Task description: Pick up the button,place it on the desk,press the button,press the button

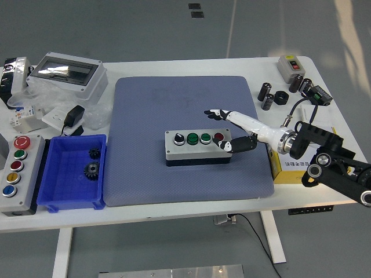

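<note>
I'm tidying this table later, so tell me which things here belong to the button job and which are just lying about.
Job: button box on the blue mat; right hand at its red-button end.

Lying about: blue bin with gears, second button box, grey enclosure, black cylinders.

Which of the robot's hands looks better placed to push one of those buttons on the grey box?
The right. Its robot hand sits at the right end of the grey four-button box on the blue mat, fingers spread beside the red button. No left arm is in view.
</note>
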{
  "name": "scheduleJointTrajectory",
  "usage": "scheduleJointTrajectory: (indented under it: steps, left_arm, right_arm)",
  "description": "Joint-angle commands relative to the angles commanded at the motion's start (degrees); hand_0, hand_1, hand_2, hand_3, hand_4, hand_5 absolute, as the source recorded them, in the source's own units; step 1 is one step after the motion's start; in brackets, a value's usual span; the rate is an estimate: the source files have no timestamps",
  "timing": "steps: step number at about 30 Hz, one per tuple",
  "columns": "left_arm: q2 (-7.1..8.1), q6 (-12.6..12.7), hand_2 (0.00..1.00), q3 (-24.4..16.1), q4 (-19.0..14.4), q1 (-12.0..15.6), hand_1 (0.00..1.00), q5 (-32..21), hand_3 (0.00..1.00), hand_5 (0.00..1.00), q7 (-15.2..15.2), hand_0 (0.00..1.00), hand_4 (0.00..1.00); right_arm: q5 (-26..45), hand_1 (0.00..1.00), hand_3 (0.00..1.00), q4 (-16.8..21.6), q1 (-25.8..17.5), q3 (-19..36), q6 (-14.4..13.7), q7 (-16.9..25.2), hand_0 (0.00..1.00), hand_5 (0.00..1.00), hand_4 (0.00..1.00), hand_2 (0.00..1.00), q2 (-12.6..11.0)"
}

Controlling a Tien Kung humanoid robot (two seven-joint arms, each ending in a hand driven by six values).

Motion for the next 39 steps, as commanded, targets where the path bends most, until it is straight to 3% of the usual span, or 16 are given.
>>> scheduleJointTrajectory:
  steps: [3,7,14,15,18,20,21,26,27,39]
  left_arm:
    - [0.00,0.14,0.542,0.10,0.00,0.28,0.612,-0.43,0.586,0.221,0.06,0.632,0.597]
    - [0.06,0.28,0.542,0.07,0.00,0.59,0.612,-0.68,0.586,0.221,0.20,0.632,0.597]
    - [0.25,0.28,0.541,-0.27,0.00,0.52,0.611,-0.06,0.586,0.213,0.32,0.633,0.597]
    - [0.30,0.29,0.541,-0.33,0.00,0.52,0.612,0.02,0.587,0.212,0.33,0.632,0.598]
    - [0.47,0.36,0.541,-0.44,0.00,0.57,0.612,0.16,0.587,0.212,0.38,0.632,0.598]
    - [0.49,0.39,0.541,-0.50,0.00,0.61,0.612,0.20,0.587,0.212,0.45,0.632,0.598]
    - [0.48,0.40,0.540,-0.51,0.00,0.61,0.612,0.22,0.587,0.212,0.48,0.632,0.598]
    - [0.41,0.35,0.540,-0.74,0.00,0.41,0.612,0.63,0.587,0.212,0.58,0.632,0.598]
    - [0.41,0.33,0.539,-0.78,0.00,0.33,0.612,0.73,0.587,0.211,0.58,0.632,0.598]
    - [0.36,0.33,0.539,-1.09,0.00,0.14,0.613,1.24,0.587,0.212,0.66,0.632,0.598]
  right_arm:
    - [-0.86,0.984,0.998,3.64,-1.26,3.86,0.92,-4.05,0.998,0.077,0.550,0.980,-3.20]
    - [-3.31,0.984,0.998,6.98,-1.66,8.61,6.18,-11.50,0.998,0.077,0.550,0.980,-5.18]
    - [-0.16,0.988,0.998,9.12,-1.15,14.92,17.00,-23.54,0.998,0.095,0.551,0.983,-3.32]
    - [0.37,0.912,0.998,9.11,-0.96,15.07,18.15,-24.71,0.921,0.103,0.532,0.916,-3.06]
    - [2.33,0.912,0.998,8.76,0.01,14.42,21.35,-28.07,0.921,0.103,0.532,0.916,-2.07]
    - [3.10,0.912,0.998,8.59,0.62,13.85,22.04,-28.99,0.921,0.103,0.532,0.916,-1.43]
    - [3.18,0.373,0.947,8.51,0.94,13.57,22.09,-29.26,0.182,0.198,0.346,0.606,-1.13]
    - [2.92,0.373,0.947,7.24,2.99,11.22,21.74,-30.19,0.182,0.198,0.346,0.606,0.09]
    - [2.67,0.143,0.917,6.91,3.35,10.83,21.60,-30.34,0.027,0.136,0.273,0.315,0.30]
    - [1.15,0.105,0.865,6.00,5.53,8.25,21.49,-31.47,0.011,0.080,0.235,0.260,1.31]
